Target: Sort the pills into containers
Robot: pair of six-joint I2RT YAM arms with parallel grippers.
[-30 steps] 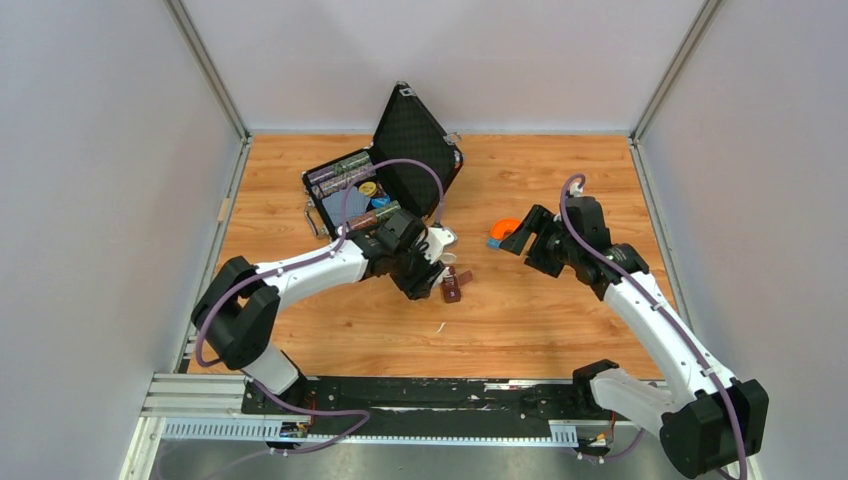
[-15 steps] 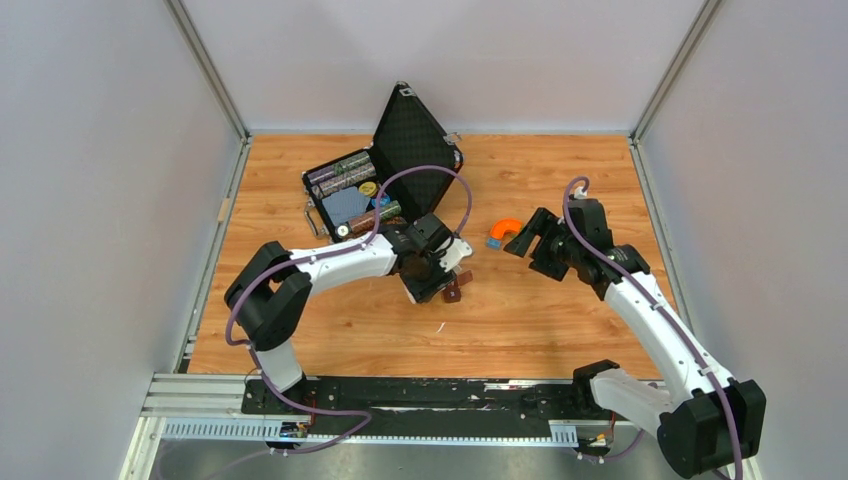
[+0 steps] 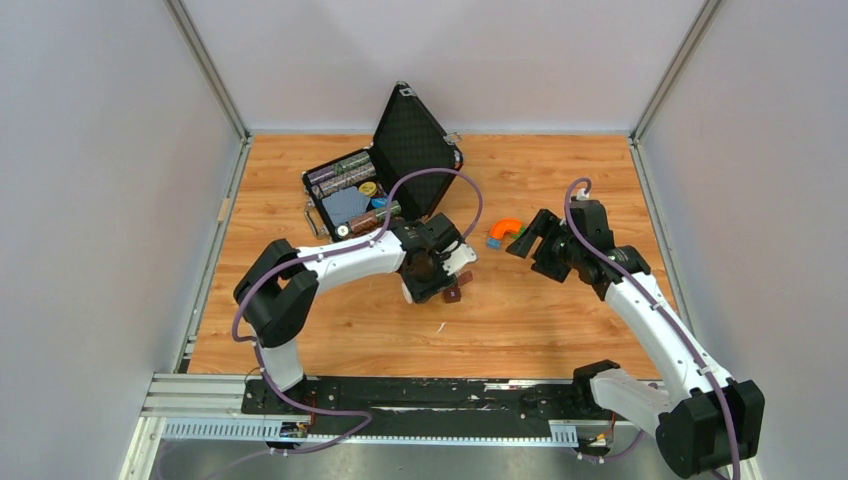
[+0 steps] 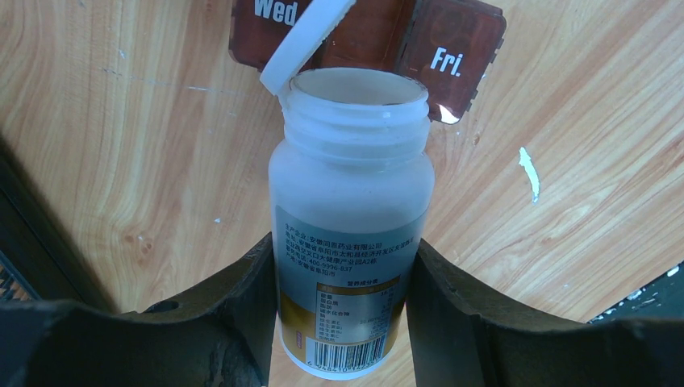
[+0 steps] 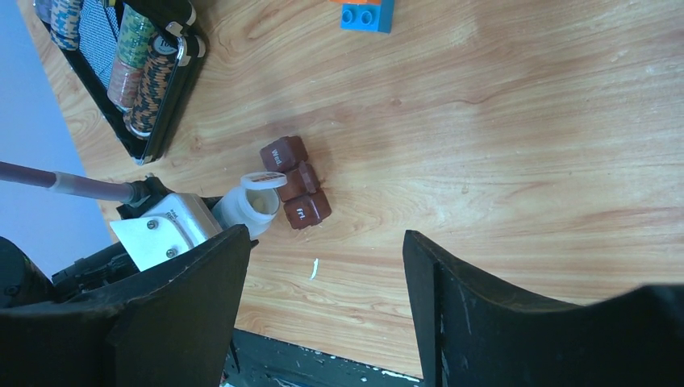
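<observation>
The left gripper [image 4: 343,278] pinched a white bottle [image 4: 348,177], its cap [image 4: 302,40] flipped open and its mouth just beside the containers [image 4: 367,36]. Their lids [image 4: 452,52] read "Wed" and "Fri."; the bottle's label [image 4: 347,266] bore Chinese print. The right gripper [image 5: 324,242] hung spread and empty, well apart.

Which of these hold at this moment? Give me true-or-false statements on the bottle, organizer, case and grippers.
1. The left gripper holds a white pill bottle, mouth toward the brown pill organizer. True.
2. The bottle's cap is shut. False: the flip cap stands open.
3. The right gripper is open and empty. True.
4. The case is closed. False: the black case has its lid raised.
</observation>
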